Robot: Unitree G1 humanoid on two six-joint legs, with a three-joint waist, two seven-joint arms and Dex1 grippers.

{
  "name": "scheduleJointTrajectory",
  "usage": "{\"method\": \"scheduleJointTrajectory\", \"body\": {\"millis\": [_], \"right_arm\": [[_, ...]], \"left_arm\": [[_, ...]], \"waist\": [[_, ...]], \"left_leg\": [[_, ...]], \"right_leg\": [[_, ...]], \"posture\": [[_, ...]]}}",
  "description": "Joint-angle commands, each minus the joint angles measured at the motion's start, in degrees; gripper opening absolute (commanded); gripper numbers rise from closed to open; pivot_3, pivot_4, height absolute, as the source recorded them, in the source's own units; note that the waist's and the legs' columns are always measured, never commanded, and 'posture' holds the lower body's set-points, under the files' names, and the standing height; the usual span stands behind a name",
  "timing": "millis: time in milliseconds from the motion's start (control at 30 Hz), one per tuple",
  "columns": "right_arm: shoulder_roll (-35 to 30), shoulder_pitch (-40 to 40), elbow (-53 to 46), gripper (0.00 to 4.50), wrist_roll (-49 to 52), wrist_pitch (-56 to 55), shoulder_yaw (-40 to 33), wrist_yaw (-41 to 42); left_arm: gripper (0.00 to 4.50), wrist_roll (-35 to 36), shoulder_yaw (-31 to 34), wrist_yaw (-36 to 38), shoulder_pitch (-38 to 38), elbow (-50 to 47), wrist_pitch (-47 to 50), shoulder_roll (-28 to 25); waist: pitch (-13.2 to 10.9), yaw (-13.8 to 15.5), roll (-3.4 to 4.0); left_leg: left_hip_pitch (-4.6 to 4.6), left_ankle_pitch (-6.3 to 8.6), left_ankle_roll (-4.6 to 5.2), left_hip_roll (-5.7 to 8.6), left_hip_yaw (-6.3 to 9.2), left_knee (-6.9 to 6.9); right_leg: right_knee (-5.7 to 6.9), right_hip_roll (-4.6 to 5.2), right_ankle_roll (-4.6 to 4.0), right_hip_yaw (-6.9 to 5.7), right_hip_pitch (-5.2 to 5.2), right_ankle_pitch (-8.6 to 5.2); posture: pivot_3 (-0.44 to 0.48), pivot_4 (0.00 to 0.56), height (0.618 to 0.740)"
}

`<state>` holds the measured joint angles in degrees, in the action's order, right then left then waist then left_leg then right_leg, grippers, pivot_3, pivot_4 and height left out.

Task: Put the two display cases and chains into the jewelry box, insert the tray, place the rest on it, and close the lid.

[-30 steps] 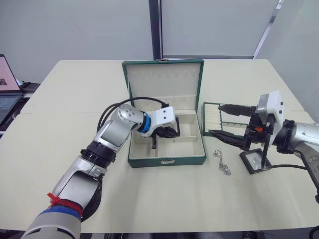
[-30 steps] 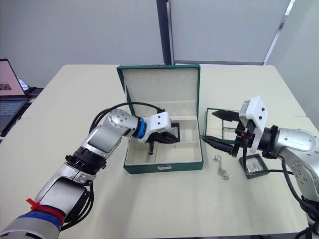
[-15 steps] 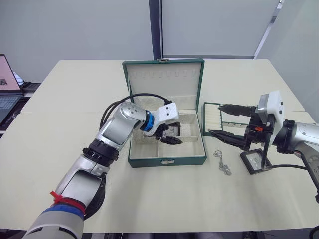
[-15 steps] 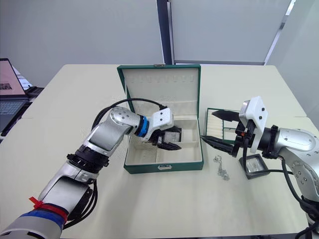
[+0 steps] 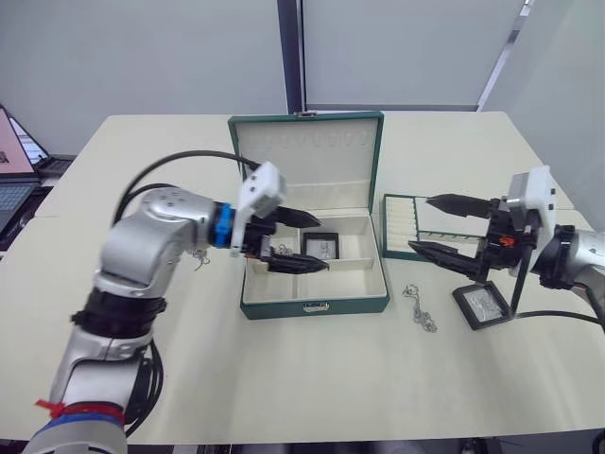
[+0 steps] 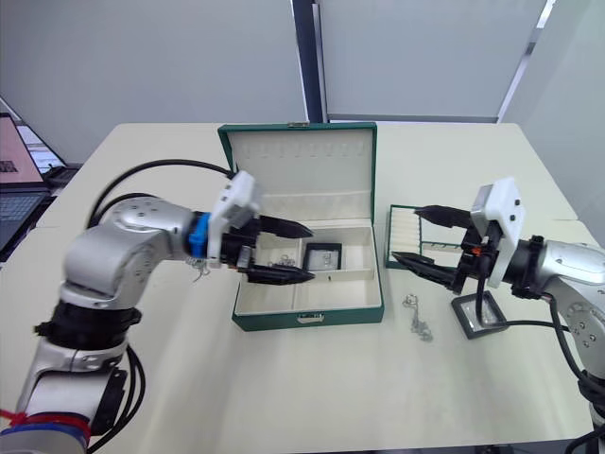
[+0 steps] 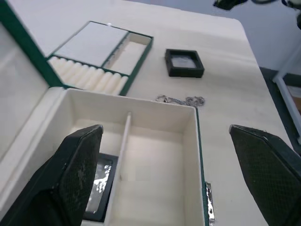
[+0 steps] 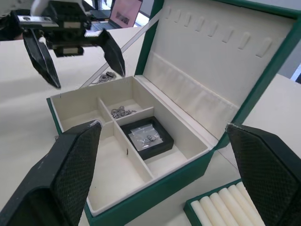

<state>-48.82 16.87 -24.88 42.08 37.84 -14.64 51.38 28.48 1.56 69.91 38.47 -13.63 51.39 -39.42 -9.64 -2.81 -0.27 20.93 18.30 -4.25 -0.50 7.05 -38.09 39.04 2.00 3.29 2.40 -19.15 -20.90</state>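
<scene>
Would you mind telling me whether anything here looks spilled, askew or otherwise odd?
Nothing stands out. One display case lies flat in the jewelry box beside a chain; the other case and a second chain lie on the table, near the tray.

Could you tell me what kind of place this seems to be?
Probably an office or lab test room: a plain cream table, an open laptop at its edge, and bare grey wall panels behind.

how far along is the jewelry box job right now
Done: one display case and one chain lie in the jewelry box. In hand: nothing, left gripper and right gripper open. Left: second case, table chains, tray, lid.
</scene>
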Motion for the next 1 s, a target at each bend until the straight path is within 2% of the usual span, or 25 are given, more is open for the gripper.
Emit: {"method": "scheduleJointTrajectory", "body": {"millis": [33, 267, 367, 500, 567, 700, 800, 1000], "right_arm": [[-0.8, -1.6, 3.3, 4.50, -0.5, -2.4, -3.6, 1.7], [0.5, -7.0, 15.1, 4.50, -4.9, -8.2, -10.4, -0.1], [2.1, -8.6, 19.0, 4.50, -7.5, -11.5, -12.1, -2.5], [6.8, -8.9, 22.8, 4.50, -10.6, -16.4, -14.2, -8.9], [9.2, -8.5, 24.7, 4.50, -12.6, -19.9, -14.3, -11.7], [13.3, -7.7, 29.9, 4.50, -17.7, -28.0, -12.8, -16.0], [15.4, -7.0, 32.7, 4.50, -19.5, -31.6, -13.1, -19.0], [19.9, -9.0, 35.3, 4.50, -22.9, -37.9, -14.9, -27.4]], "left_arm": [[4.47, 5.4, 10.5, -6.0, -3.1, -5.9, 4.6, -2.1], [4.47, 9.9, 31.1, -17.2, -17.7, -13.2, 10.4, -5.2], [4.47, 11.4, 38.8, -23.0, -23.3, -16.1, 11.3, -2.6], [4.47, 7.8, 46.8, -33.1, -31.6, -18.7, 6.5, 4.1], [4.47, 5.8, 47.7, -35.7, -35.3, -18.2, 2.8, 6.4], [4.47, -2.9, 45.4, -41.8, -41.1, -12.8, -10.2, 10.5], [4.47, -6.7, 45.0, -47.4, -41.5, -8.6, -16.7, 14.0], [4.47, -11.9, 42.9, -57.4, -42.0, -4.6, -23.5, 19.2]], "waist": [[0.0, 0.0, 0.00], [0.0, 0.5, 0.00], [0.0, 0.7, 0.00], [0.1, 0.8, 0.04], [0.1, 0.9, 0.03], [0.1, 1.0, 0.05], [0.1, 1.1, 0.04], [0.2, 1.1, 0.02]], "left_leg": [[0.00, 0.00, 0.00, 0.00, -0.01, 0.00], [-0.02, 0.00, 0.00, -0.04, -0.11, 0.01], [-0.02, 0.00, 0.00, -0.07, -0.12, 0.01], [-0.10, 0.00, -0.01, -0.11, -0.22, 0.03], [-0.09, 0.00, -0.01, -0.13, -0.25, 0.03], [-0.13, -0.01, -0.02, -0.12, -0.35, 0.04], [-0.13, -0.01, -0.02, -0.12, -0.40, 0.04], [-0.13, 0.00, -0.02, -0.12, -0.48, 0.04]], "right_leg": [[0.00, 0.00, 0.00, 0.01, 0.00, 0.00], [-0.02, 0.02, 0.00, 0.07, -0.02, 0.00], [-0.02, 0.03, 0.00, 0.08, -0.03, 0.00], [-0.02, 0.04, 0.00, 0.14, 0.01, 0.00], [-0.03, 0.04, 0.00, 0.15, -0.01, 0.00], [-0.03, 0.05, 0.00, 0.22, -0.01, 0.00], [-0.03, 0.07, 0.00, 0.23, -0.02, 0.00], [-0.01, 0.14, 0.01, 0.23, -0.03, 0.00]], "posture": [[0.000, 0.150, 0.740], [0.000, 0.150, 0.740], [0.000, 0.150, 0.740], [0.000, 0.150, 0.740], [0.000, 0.150, 0.740], [0.000, 0.150, 0.740], [0.000, 0.150, 0.740], [0.000, 0.150, 0.740]]}}
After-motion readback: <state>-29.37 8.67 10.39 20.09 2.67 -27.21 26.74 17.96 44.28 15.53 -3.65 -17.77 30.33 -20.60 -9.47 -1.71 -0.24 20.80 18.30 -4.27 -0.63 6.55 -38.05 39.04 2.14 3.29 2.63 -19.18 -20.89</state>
